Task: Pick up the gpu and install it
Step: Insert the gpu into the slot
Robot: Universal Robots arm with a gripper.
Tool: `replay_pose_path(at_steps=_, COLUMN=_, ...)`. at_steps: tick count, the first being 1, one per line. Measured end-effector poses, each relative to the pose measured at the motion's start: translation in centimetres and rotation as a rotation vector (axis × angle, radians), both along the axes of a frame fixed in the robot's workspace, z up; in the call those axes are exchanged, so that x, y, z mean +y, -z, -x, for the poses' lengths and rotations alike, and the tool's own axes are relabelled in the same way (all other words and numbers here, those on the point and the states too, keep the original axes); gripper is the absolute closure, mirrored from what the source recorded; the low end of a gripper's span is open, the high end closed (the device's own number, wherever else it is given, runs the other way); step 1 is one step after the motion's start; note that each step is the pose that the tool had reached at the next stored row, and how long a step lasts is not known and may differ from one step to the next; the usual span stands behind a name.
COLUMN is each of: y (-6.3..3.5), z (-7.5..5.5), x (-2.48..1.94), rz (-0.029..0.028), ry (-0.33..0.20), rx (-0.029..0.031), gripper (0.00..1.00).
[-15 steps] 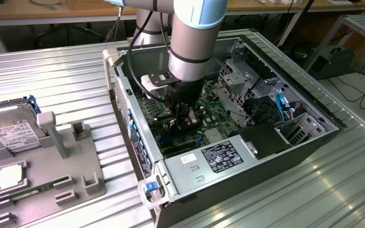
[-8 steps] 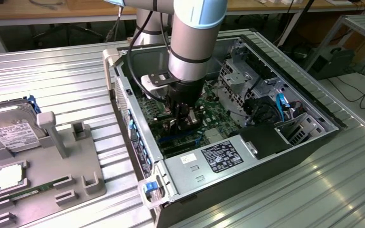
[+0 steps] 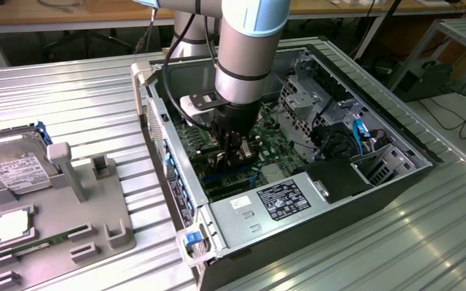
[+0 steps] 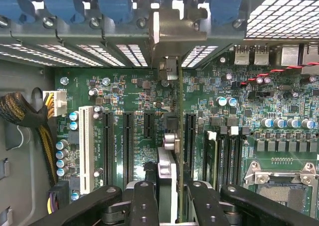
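Observation:
The gpu (image 4: pixel 168 151) stands on edge between my fingers (image 4: pixel 144 201), seen from above as a thin dark strip. Its silver bracket (image 4: pixel 174 34) meets the rear slot openings of the open computer case (image 3: pixel 378 130). My gripper (image 4: pixel 169 206) is shut on the card's upper edge. The card runs along the green motherboard (image 4: pixel 134 86), between two black expansion slots (image 4: pixel 190 136); I cannot tell whether it is seated. In the exterior view my gripper (image 3: pixel 235 156) reaches down into the middle of the case, over the motherboard (image 3: pixel 278 145).
A grey parts holder (image 3: pixel 63 224) on the exterior view's left carries a silver hard drive (image 3: pixel 10 167), a processor (image 3: pixel 12 225) and a green memory stick (image 3: pixel 43 244). Inside the case are the power supply (image 3: pixel 290 197), drive cages (image 3: pixel 306 97), blue slot latches (image 4: pixel 114 2) and a processor socket (image 4: pixel 279 186).

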State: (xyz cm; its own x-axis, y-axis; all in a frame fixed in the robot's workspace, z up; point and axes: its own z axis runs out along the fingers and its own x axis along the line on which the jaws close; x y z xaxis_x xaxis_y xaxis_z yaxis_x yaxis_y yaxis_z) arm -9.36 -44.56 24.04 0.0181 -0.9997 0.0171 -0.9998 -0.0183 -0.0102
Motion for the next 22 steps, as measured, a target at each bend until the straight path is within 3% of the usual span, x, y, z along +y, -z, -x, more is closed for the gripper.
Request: replay_pose_path(at_steps=22, y=-0.48, z=0.0, x=0.03, rz=0.0, ry=0.0, rx=-0.0013, gripper=0.72)
